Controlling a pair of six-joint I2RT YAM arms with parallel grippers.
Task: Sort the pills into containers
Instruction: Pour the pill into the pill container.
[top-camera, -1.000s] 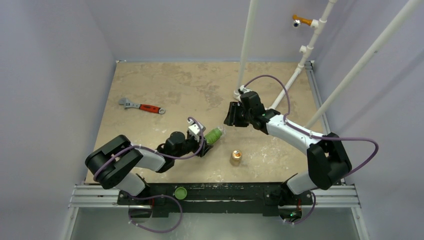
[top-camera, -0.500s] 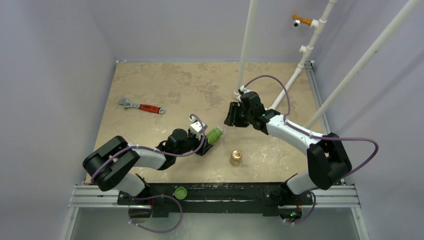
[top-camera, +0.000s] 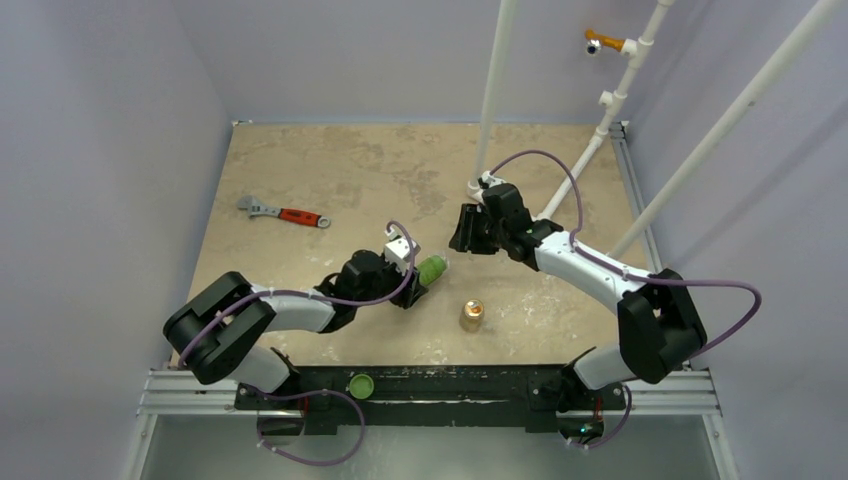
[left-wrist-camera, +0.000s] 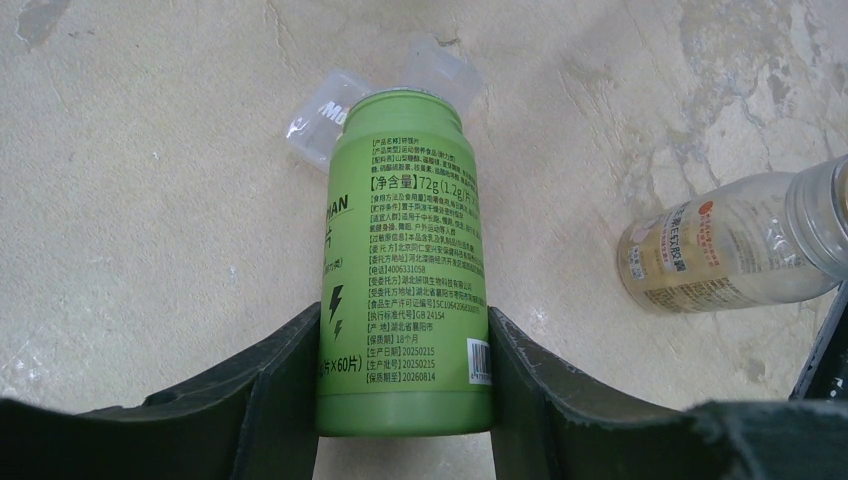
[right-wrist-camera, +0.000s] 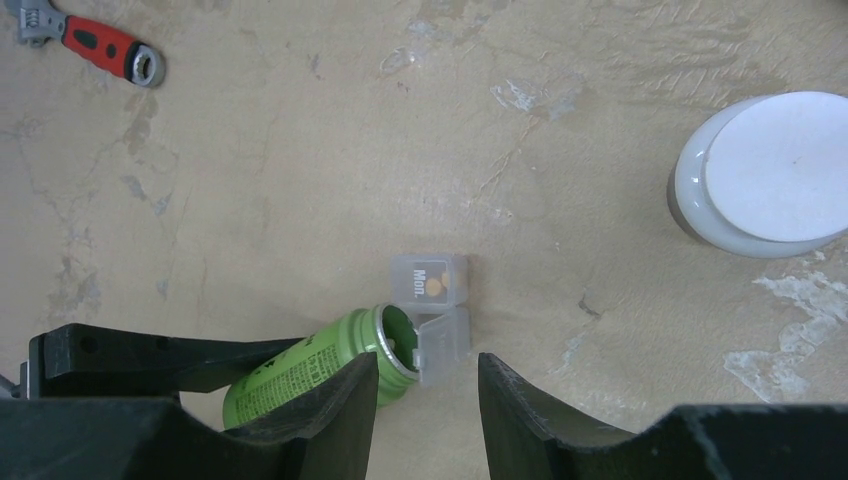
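Green plastic bottle (top-camera: 432, 268) lies on its side mid-table (top-camera: 300, 160) in the overhead view, clamped in the left claw (top-camera: 413, 284); the right claw (top-camera: 468, 232) hovers at one o'clock of it; an amber bottle (top-camera: 471, 314) stands at five o'clock; a red-handled wrench (top-camera: 285, 213) lies well apart at ten o'clock; a green cap (top-camera: 360, 385) sits on the near rail.

Left wrist: matte black fingers (left-wrist-camera: 280, 385) press the bottle's printed sides; its mouth points to twelve o'clock at the clear case (left-wrist-camera: 318, 112); the amber bottle shows at three o'clock.

Right wrist: jaws apart above the table; the boxy case, marked "Mon.", has its lid flipped open, touching the bottle's open mouth; pills cannot be made out; a white-capped bottle (right-wrist-camera: 770, 170) stands at two o'clock.
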